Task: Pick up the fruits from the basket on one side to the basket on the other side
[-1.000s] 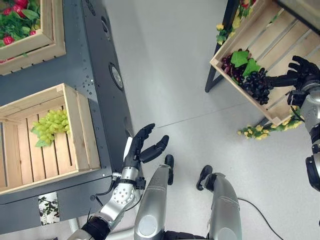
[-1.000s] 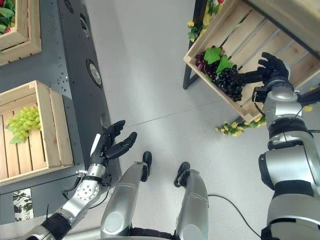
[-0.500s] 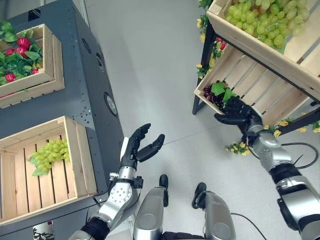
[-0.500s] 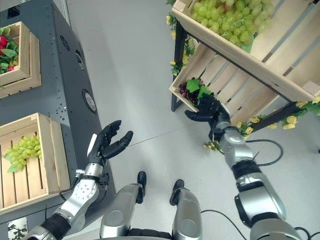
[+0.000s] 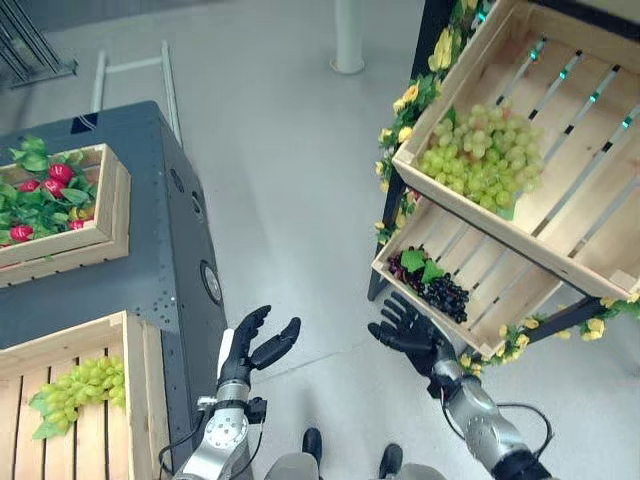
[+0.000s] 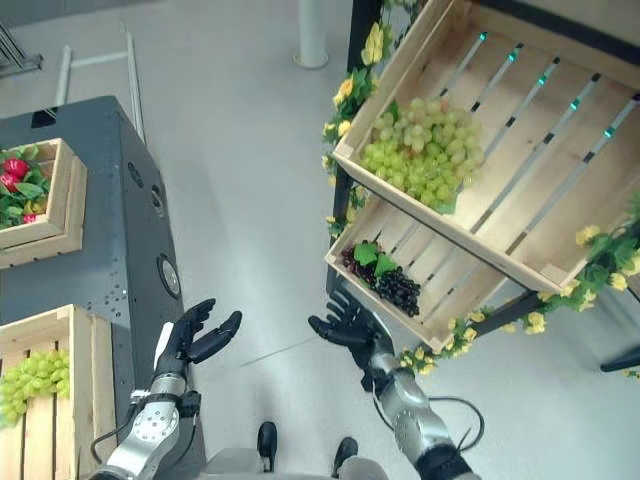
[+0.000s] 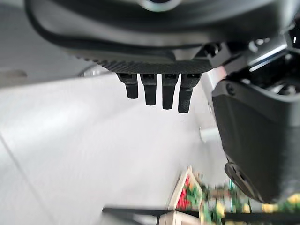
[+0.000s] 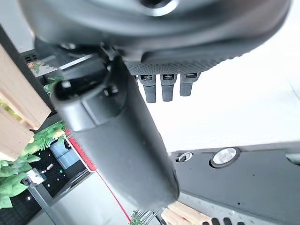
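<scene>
Right hand (image 5: 410, 333) empty, fingers spread, now hanging over the floor just near of the lower crate (image 5: 497, 322); earlier it reached in at the dark grapes (image 5: 441, 293), which lie at that crate's left end. Left hand (image 5: 252, 345) open, unchanged beside the grey cabinet (image 5: 160, 250). Near left crate (image 5: 140, 365) holds green grapes (image 5: 75, 382). Upper right crate (image 5: 560, 190) holds more green grapes (image 5: 482, 157).

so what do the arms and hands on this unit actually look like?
Both arms are silver-grey metal with rounded segments and dark joint bands. The left hand is black, with slim segmented fingers and a white cover along the side opposite the thumb; its wrist has a ridged silver collar. The right hand is the same black build on a silver forearm. Seen from the wrist cameras, each palm edge is finely ribbed and the fingers are blocky.
</scene>
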Controlling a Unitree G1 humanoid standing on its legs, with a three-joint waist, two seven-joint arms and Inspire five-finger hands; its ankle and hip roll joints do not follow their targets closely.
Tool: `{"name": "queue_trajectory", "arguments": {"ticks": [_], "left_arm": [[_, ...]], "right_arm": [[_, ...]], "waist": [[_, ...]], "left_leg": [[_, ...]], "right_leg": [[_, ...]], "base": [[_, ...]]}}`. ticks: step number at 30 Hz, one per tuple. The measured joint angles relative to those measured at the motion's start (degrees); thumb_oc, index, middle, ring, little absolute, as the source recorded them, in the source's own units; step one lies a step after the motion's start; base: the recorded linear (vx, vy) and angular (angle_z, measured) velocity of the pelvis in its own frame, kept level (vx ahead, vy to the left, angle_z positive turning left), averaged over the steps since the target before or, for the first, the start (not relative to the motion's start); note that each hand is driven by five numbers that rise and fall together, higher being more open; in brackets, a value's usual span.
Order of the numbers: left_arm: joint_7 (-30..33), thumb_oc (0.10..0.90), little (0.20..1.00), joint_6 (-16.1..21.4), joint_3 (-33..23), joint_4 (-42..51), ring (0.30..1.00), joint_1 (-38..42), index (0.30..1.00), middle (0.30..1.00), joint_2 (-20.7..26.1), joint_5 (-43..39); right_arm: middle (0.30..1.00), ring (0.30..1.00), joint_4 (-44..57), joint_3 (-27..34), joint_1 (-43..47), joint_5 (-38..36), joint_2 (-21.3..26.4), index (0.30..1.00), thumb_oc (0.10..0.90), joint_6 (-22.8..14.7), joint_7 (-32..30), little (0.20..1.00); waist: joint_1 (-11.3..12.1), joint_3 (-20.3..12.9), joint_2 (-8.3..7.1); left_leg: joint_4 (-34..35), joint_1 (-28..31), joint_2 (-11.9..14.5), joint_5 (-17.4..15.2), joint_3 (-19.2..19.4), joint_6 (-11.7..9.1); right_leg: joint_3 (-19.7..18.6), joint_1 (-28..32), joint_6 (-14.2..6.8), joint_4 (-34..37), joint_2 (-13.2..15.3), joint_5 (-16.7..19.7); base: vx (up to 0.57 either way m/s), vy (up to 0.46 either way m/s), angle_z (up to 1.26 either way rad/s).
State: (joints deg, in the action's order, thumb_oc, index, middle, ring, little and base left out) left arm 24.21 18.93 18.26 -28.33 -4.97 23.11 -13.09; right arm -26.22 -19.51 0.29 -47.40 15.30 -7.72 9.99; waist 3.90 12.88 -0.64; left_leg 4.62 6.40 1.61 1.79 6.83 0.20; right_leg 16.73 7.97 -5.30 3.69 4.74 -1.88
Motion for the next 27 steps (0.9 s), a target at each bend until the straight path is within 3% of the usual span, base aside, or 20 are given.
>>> {"name": "queue_trajectory", "arguments": {"ticks": [3, 9, 15, 22, 23, 24, 25, 27], "left_arm": [[0.60, 0.800, 0.900, -0.06, -1.14, -0.80, 0.900, -0.54, 0.900, 0.900, -0.14, 0.00], [1.57, 0.800, 0.900, -3.82, -0.89, -1.57, 0.900, -2.01, 0.900, 0.900, -2.57, 0.02], [2.42, 0.800, 0.900, -6.22, -0.51, -1.48, 0.900, -2.20, 0.900, 0.900, -2.42, 5.09], [2.90, 0.800, 0.900, -7.44, -0.58, -0.80, 0.900, -3.99, 0.900, 0.900, -2.13, 8.88], [2.90, 0.800, 0.900, -7.45, -0.53, -0.80, 0.900, -3.96, 0.900, 0.900, -2.15, 8.90], [2.45, 0.800, 0.900, -7.47, -0.01, -1.15, 0.900, -2.83, 0.900, 0.900, -2.11, 9.06], [1.50, 0.800, 0.900, -7.49, 1.96, -1.62, 0.900, 0.34, 0.900, 0.900, -1.96, 9.27], [0.56, 0.800, 0.900, -6.96, 4.39, -0.17, 0.900, 2.13, 0.900, 0.900, -2.39, 11.86]], "right_arm": [[0.900, 0.900, -0.08, -0.28, -1.88, -0.01, -0.85, 0.900, 0.800, 0.07, 0.17, 0.900], [0.900, 0.900, -0.65, -1.27, -2.68, 0.66, -1.18, 0.900, 0.800, 0.42, -0.32, 0.900], [0.900, 0.900, -0.71, -1.84, -2.22, 6.69, -1.25, 0.900, 0.800, 3.02, -8.86, 0.900], [0.900, 0.900, -0.51, -4.13, -2.31, 6.60, 1.01, 0.900, 0.800, 3.09, -13.93, 0.900], [0.900, 0.900, -0.46, -4.30, -2.54, 6.60, 1.20, 0.900, 0.800, 3.09, -14.24, 0.900], [0.900, 0.900, -0.21, -4.90, -3.68, 6.53, 1.74, 0.900, 0.800, 2.95, -15.18, 0.900], [0.900, 0.900, 0.13, -5.42, -5.90, 6.33, 2.65, 0.900, 0.800, 2.44, -16.27, 0.900], [0.900, 0.900, -0.19, -5.69, -8.00, 6.11, 4.54, 0.900, 0.800, 2.28, -17.07, 0.900]], "waist": [[-0.05, -1.44, 0.31], [0.18, -3.31, 1.14], [1.00, -3.99, 1.91], [1.97, -4.44, 5.13], [1.73, -4.49, 5.37], [1.26, -4.47, 5.22], [-0.46, -3.98, 3.29], [-2.55, -3.84, 3.28]], "left_leg": [[0.35, 0.10, 0.00, 0.15, -0.20, -0.11], [0.44, 0.69, 0.12, 0.55, -1.24, -0.32], [0.46, 0.03, 0.20, 1.50, -3.42, -0.56], [0.89, -3.07, 0.19, 2.86, -4.53, -1.02], [0.89, -3.80, 0.64, 2.62, -2.22, -0.78], [-0.14, -5.58, 2.12, 0.43, 7.23, -0.53], [-5.39, -8.42, 3.95, -2.27, 21.45, -2.26], [-6.53, -9.71, 4.03, -2.02, 27.20, -2.07]], "right_leg": [[0.62, 0.57, 0.00, 1.06, -0.11, 0.41], [1.39, 1.75, 0.08, 1.36, -0.36, 0.59], [3.81, 2.59, 0.32, 1.39, -0.53, 0.51], [8.19, 1.89, 0.47, 1.36, -0.53, 0.48], [9.67, 1.72, 0.50, 1.35, -0.31, 0.59], [14.00, 1.80, 0.38, 1.24, 0.84, 0.61], [21.39, 2.77, -0.44, 1.13, 3.81, 0.44], [24.77, 3.56, -0.36, -1.22, 5.83, -0.22]], "base": [[0.02, -0.024, 0.04], [0.00, -0.055, 0.08], [0.02, -0.072, 0.21], [0.00, 0.055, 0.32], [-0.10, 0.174, 0.83], [-0.06, 0.220, 1.69], [0.03, 0.300, 2.10], [0.13, 0.320, 2.02]]}}
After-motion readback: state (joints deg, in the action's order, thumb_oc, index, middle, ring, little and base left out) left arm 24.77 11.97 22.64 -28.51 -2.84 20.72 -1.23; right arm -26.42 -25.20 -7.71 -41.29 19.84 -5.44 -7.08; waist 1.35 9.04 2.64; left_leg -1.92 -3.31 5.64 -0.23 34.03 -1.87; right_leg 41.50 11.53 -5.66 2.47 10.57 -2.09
